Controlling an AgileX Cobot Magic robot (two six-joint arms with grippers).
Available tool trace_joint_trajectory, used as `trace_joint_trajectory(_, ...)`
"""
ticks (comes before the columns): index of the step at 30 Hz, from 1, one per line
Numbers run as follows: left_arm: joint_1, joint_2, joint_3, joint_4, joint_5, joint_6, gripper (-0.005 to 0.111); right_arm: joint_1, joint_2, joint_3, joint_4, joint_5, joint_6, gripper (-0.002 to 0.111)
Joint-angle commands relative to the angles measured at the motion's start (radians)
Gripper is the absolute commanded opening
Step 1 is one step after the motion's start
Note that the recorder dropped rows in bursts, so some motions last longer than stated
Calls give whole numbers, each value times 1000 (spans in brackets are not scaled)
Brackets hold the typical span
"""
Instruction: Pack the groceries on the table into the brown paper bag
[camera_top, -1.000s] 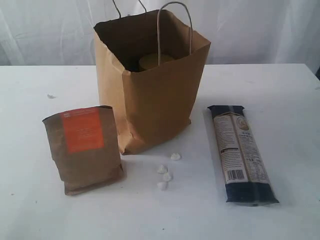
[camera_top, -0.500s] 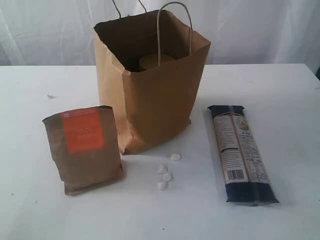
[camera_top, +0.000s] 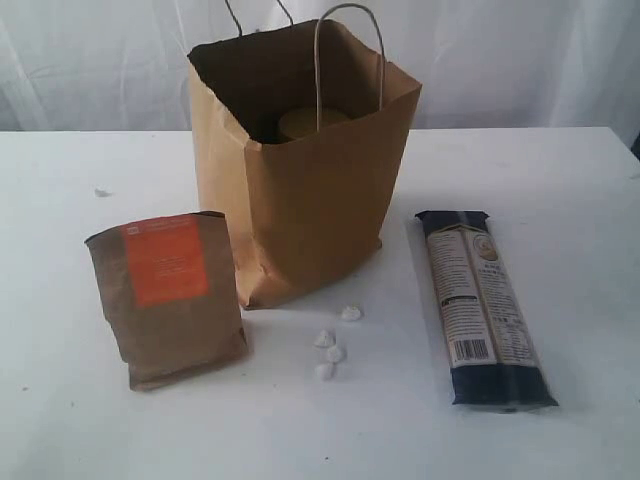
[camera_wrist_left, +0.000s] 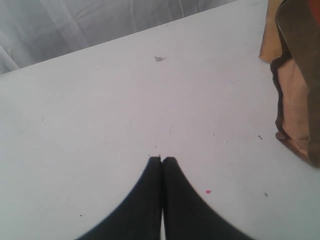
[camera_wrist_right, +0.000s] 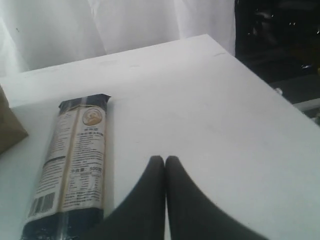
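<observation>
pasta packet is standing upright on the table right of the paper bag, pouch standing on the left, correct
No: the exterior view shows the pasta packet lying flat on the table, not upright. It is right of the paper bag, and the pouch does stand on the left.

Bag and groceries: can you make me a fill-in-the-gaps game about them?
The pouch has an ____ label.
The bag stands with its top ____.
In front of it lie ____ white crumbs.
Missing words: orange, open, four.
</observation>
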Motion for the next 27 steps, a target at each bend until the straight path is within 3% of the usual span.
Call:
trace_joint_trajectory(1, -4, -5, 2, 1, -6, 0, 0, 4, -3, 2, 78, -13, -9, 0)
trace_joint_trajectory(7, -4, -5, 2, 1, -6, 0, 0, 3, -3, 2, 73, -13, -9, 0)
trace_joint_trajectory(10, -4, -5, 2, 1, -73, -19, 0, 3, -3, 2, 73, -13, -9, 0)
trace_joint_trajectory(16, -4, -5, 2, 1, -555, -282, 0, 3, -3, 2, 73, -13, -9, 0)
trace_joint_trajectory(23, -4, -5, 2, 8, -1271, -310, 0, 3, -3, 2, 73, -13, -9, 0)
trace_joint_trajectory(27, -2, -6, -101, 75, -1266, -302, 0, 3, -3, 2, 73, -13, -9, 0)
